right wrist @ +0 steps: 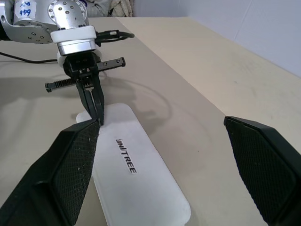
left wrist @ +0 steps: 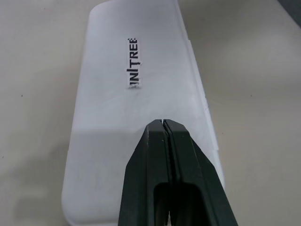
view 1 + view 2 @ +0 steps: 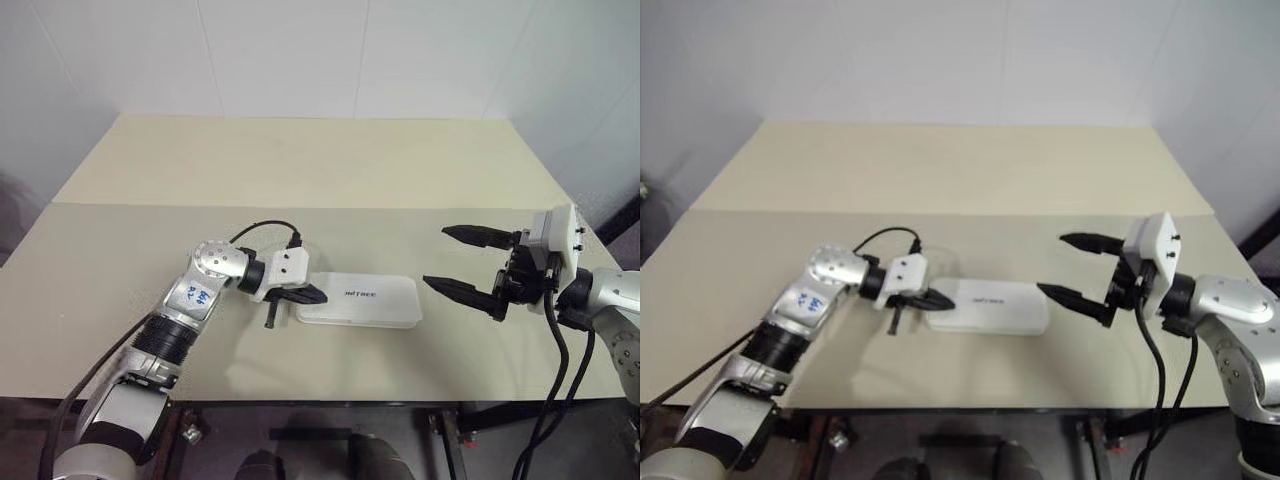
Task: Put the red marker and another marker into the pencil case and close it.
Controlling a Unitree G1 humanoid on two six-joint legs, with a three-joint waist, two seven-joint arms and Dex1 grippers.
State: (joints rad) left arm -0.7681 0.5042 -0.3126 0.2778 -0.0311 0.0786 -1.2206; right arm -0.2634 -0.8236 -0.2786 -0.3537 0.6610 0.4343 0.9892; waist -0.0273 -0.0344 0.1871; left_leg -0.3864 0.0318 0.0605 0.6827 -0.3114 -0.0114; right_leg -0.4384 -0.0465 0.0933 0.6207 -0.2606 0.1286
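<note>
Closing step: pencil case [image 3: 358, 300] lid down, markers unseen.
Left gripper [image 3: 312, 294], fingers pressed together, at its 9 o'clock end; right gripper [image 3: 462, 262] spread, at 3 o'clock. Next: press lid fully shut.

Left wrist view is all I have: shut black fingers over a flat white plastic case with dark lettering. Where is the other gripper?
Observer: The right gripper hangs above the beige table, beyond the flat white plastic pencil case's far end, apart from it.
Operator: Open or shut?
Observer: Open wide, fingers pointing toward the case.
Operator: Where on the lid am I?
Observer: The left gripper is shut, its tips at the lid's end nearest the left arm.
</note>
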